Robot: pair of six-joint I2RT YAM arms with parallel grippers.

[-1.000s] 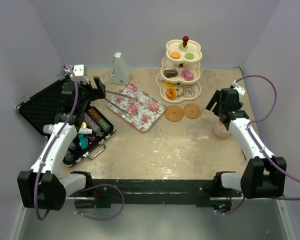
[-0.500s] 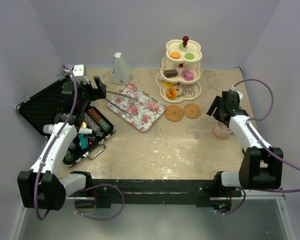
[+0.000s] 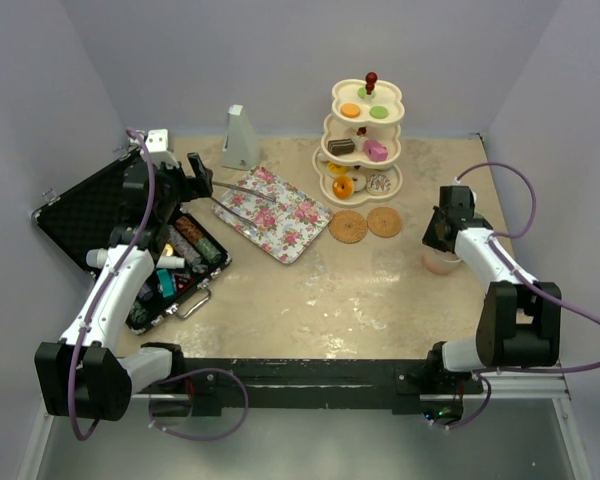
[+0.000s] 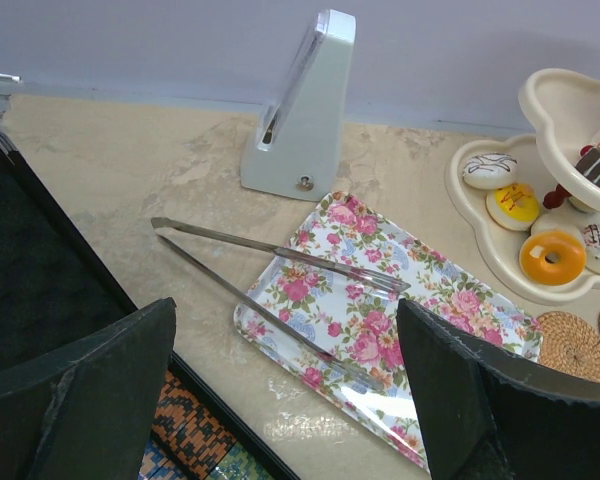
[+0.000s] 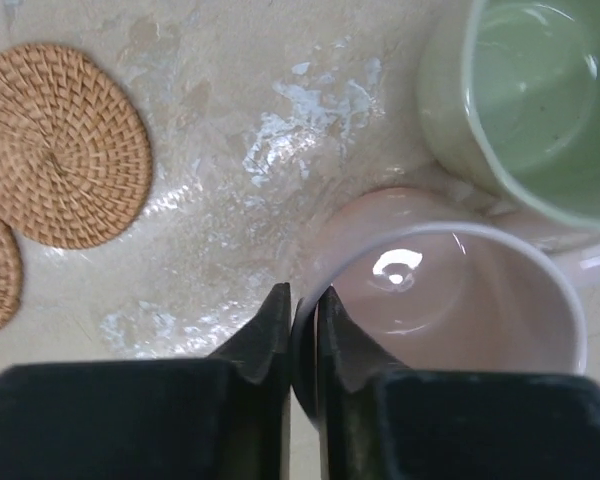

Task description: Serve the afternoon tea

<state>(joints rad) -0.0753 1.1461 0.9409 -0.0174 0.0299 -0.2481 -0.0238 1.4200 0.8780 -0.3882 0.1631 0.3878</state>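
Your right arm has dropped since a second ago. The right gripper (image 5: 302, 300) now pinches the near rim of the glossy pink mug (image 5: 460, 300), right of the cream three-tier stand (image 3: 397, 97), with its fingers almost together. Only the wrist view shows the pale green mug (image 5: 540, 100) touching it behind. Your left gripper (image 4: 285, 320), left of the stand, gapes wide and holds nothing. Toy donuts (image 4: 552, 257) and cakes (image 3: 376, 150) fill the stand's tiers.

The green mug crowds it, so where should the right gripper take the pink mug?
On the pink mug, pinch the rim wall from above, on the side facing the coasters: it stands upright and open, the green mug crowds the far side, and the handle juts opposite.
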